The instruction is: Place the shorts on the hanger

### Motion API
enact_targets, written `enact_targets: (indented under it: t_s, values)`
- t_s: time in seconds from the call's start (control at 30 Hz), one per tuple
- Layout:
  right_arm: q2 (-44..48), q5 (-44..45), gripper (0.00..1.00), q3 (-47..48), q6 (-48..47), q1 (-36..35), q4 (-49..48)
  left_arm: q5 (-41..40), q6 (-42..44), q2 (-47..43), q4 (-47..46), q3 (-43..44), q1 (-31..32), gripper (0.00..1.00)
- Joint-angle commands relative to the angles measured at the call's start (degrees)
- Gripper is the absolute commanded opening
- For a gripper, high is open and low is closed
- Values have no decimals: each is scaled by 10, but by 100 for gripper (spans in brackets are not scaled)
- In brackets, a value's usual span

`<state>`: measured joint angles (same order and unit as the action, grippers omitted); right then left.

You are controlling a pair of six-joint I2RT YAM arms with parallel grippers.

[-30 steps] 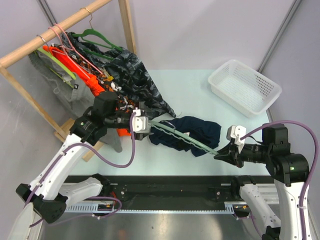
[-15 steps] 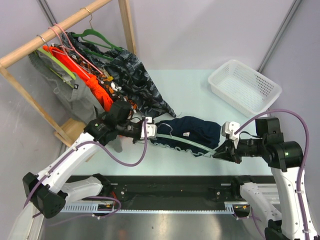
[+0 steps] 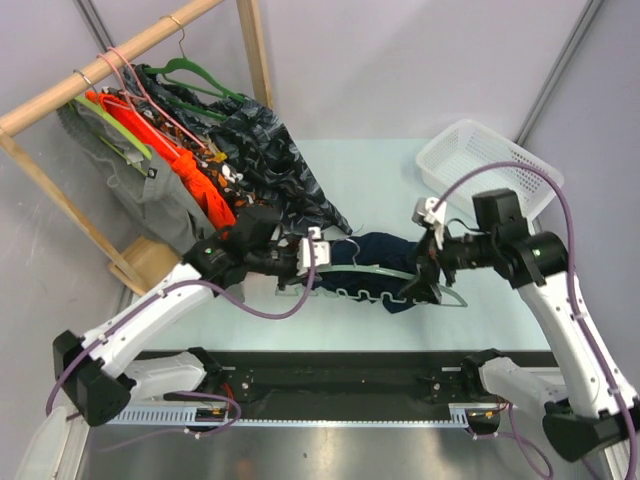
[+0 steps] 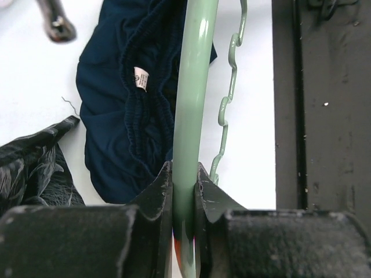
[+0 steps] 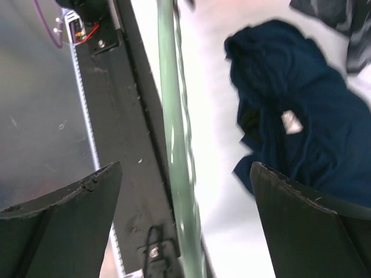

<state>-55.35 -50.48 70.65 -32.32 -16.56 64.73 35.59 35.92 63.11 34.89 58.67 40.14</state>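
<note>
Right arm has moved a little inward over the last second. The left gripper [image 3: 312, 262] has slid toward centre too. The hanger [image 3: 372, 272] has turned from a diagonal to roughly a 9-to-3 line.

- Mid-table: the hanger's wavy bar is held up in the air, clear of the black rail.
- Left gripper [image 4: 184, 179]: clamped tight on the hanger [image 4: 194, 87] arm at its 9 o'clock end, pads touching both sides.
- Right gripper [image 3: 425, 275]: over the 3 o'clock half of the hanger. In the wrist view it [image 5: 185, 171] is spread wide, and the hanger [image 5: 174, 145] passes between the fingers with clear gaps on both sides, not gripped.
- The shorts [image 3: 385, 250]: bunched at table centre, white label [image 4: 141, 79] showing. The hanger's upper arm crosses their near part. Can't tell whether any cloth is threaded through the frame. Also seen in the left wrist view [image 4: 122, 116] and the right wrist view [image 5: 313, 127].
- 2 o'clock, far: white basket [image 3: 490, 175].
- 10 o'clock, far: wooden rack [image 3: 120, 55] with a patterned garment [image 3: 270, 160] and an orange garment [image 3: 195, 180] hanging.
</note>
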Motion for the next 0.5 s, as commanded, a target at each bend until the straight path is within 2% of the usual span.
enact_targets:
  t_s: [0.0, 0.07, 0.2, 0.47]
  values:
    - [-43, 66, 95, 49, 50, -59, -95, -74, 7, 36, -33, 43, 44, 0]
    - [-70, 98, 93, 71, 36, -89, -108, -76, 4, 50, -29, 59, 54, 0]
    - [-99, 125, 73, 85, -13, -129, -96, -71, -9, 82, -19, 94, 56, 0]
    - [-144, 137, 59, 86, -28, -159, -128, -69, -12, 98, -30, 116, 64, 1]
